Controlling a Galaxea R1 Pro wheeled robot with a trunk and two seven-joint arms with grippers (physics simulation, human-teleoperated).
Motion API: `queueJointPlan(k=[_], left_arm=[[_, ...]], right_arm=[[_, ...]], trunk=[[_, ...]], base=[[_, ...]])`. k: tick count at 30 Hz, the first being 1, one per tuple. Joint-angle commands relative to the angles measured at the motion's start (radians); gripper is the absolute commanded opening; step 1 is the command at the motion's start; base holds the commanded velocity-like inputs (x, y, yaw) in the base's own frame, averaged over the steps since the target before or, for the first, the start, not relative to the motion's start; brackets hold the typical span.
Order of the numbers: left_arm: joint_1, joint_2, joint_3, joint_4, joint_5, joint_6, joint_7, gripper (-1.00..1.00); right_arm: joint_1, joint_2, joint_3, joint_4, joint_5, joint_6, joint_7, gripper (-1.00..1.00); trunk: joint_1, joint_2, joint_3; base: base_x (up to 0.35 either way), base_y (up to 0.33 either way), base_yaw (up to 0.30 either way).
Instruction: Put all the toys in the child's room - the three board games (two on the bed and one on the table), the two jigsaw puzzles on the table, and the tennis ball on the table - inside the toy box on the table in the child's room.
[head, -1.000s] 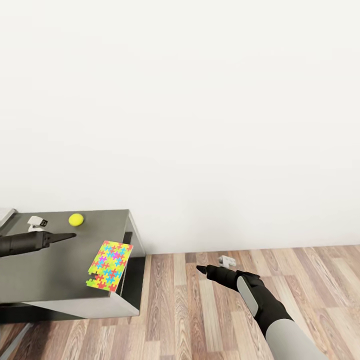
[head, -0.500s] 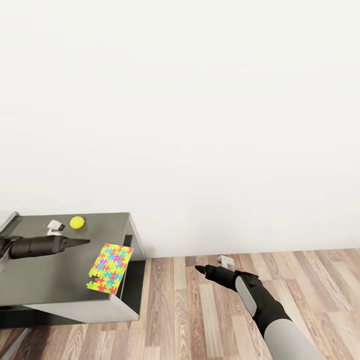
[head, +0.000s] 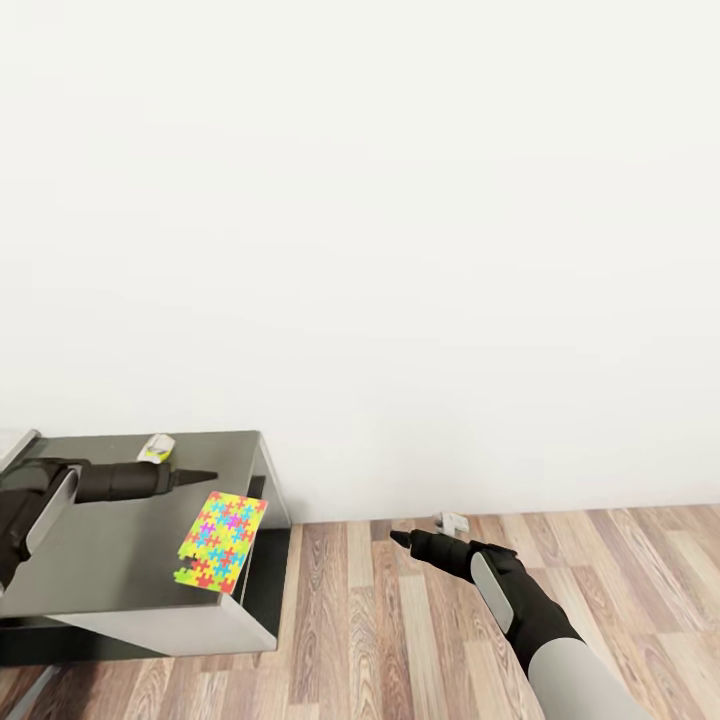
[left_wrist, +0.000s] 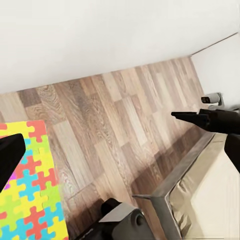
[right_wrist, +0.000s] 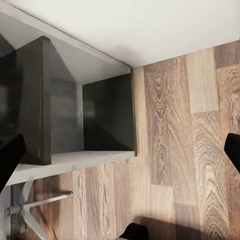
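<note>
One jigsaw puzzle (head: 222, 556) lies flat near the right edge of the grey table (head: 110, 560); its bright pieces also show in the left wrist view (left_wrist: 30, 195). My left gripper (head: 205, 476) reaches rightward over the table just beyond the puzzle, open and holding nothing. Only a yellow sliver of the tennis ball (head: 149, 456) shows behind that arm. My right gripper (head: 400, 538) hangs open and empty over the wood floor, to the right of the table. The right gripper (left_wrist: 185, 116) also appears in the left wrist view.
A white wall rises close behind the table. A light grey rim (head: 16, 446) shows at the table's far left. The table has an open shelf (right_wrist: 75, 125) beneath its top. A cream-topped bed (left_wrist: 220, 190) shows in the left wrist view. Wood floor (head: 420, 620) spreads to the right.
My left gripper has swung rightward across the table and now covers most of the tennis ball. The right arm has stayed where it was.
</note>
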Motion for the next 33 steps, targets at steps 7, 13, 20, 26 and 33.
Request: queueJointPlan(k=[7,13,20,26,33], left_arm=[[0.047,0.004,0.003,-0.113,0.004,0.064,0.008,1.00],[0.053,0.006,0.004,-0.128,0.005,0.074,0.008,1.00],[0.054,0.010,0.005,-0.132,0.007,0.096,0.005,1.00],[0.054,0.011,0.006,-0.132,0.009,0.098,0.002,1.00],[0.055,0.011,0.010,-0.132,0.008,0.098,-0.012,1.00]], right_arm=[[-0.001,0.000,0.000,-0.001,-0.005,0.006,-0.001,1.00],[-0.001,0.000,0.000,-0.001,-0.005,0.003,0.000,1.00],[-0.001,0.000,0.001,-0.001,-0.006,-0.037,0.006,1.00],[-0.001,0.000,0.002,-0.001,-0.007,-0.042,0.008,1.00],[-0.001,0.000,0.002,-0.001,-0.007,-0.042,0.009,1.00]], trunk=[[0.001,-0.002,0.009],[0.001,-0.002,0.019],[0.001,-0.002,0.030],[0.001,-0.002,0.039],[0.001,-0.002,0.051]], base=[[0.000,0.000,0.000],[0.000,0.000,0.000],[0.000,0.000,0.000],[0.000,0.000,0.000],[0.000,0.000,0.000]])
